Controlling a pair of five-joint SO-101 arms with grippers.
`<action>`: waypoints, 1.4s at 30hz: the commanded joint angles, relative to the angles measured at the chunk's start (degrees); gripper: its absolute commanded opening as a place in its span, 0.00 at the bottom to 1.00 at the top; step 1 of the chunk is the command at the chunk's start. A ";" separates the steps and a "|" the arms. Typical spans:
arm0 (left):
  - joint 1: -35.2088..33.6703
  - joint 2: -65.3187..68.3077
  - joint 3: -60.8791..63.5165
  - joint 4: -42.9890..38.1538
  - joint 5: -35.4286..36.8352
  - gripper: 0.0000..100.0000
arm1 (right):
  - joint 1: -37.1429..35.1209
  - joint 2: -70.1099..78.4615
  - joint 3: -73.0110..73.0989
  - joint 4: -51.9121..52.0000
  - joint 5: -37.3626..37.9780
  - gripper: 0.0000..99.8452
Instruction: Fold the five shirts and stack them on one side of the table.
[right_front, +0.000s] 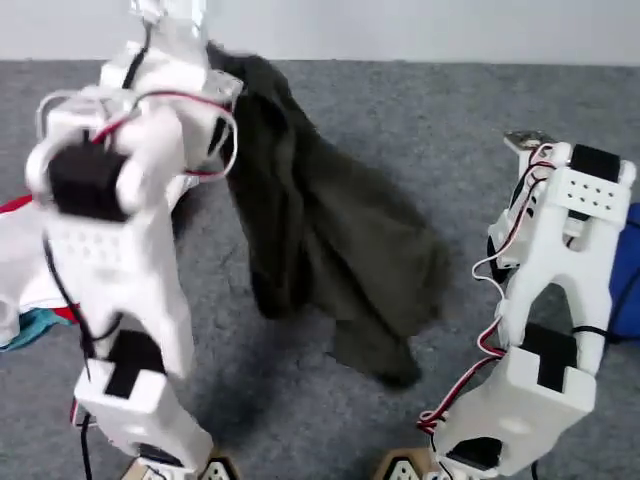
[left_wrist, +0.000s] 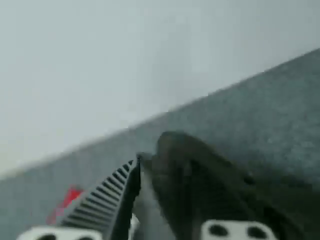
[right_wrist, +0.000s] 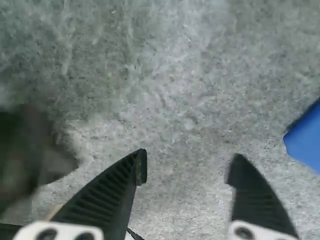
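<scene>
We log the left arm (right_front: 110, 270) at 9 o'clock and the right arm (right_front: 565, 250) at 3 o'clock: white printed shells, black servo blocks, red-white-black cable loops. On the right gripper (right_wrist: 189, 156): ribbed black fingers (right_wrist: 107, 192), white screw-holed bases

Soft, even light from above, diffuse shadow cast on grey table (right_front: 420, 120) beneath dark shirt (right_front: 330, 240) hung from left gripper (left_wrist: 150, 172), pale wall (left_wrist: 125, 60) beyond it brightly lit, table under right gripper (right_wrist: 190, 170) evenly lit.

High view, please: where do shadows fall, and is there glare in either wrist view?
High view: soft shadow on the table under the hanging shirt. Left wrist view: even light, no glare. Right wrist view: diffuse light around the right gripper, no glare.
</scene>
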 joint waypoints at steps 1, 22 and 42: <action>-6.68 3.25 7.60 0.97 8.35 0.30 | 0.31 -3.56 -0.18 2.42 0.88 0.43; -30.59 -1.41 51.21 1.05 8.35 0.21 | -26.95 -6.81 20.04 1.01 13.36 0.35; -26.55 -25.41 76.88 1.05 8.26 0.15 | -27.65 16.40 4.13 -4.44 11.60 0.00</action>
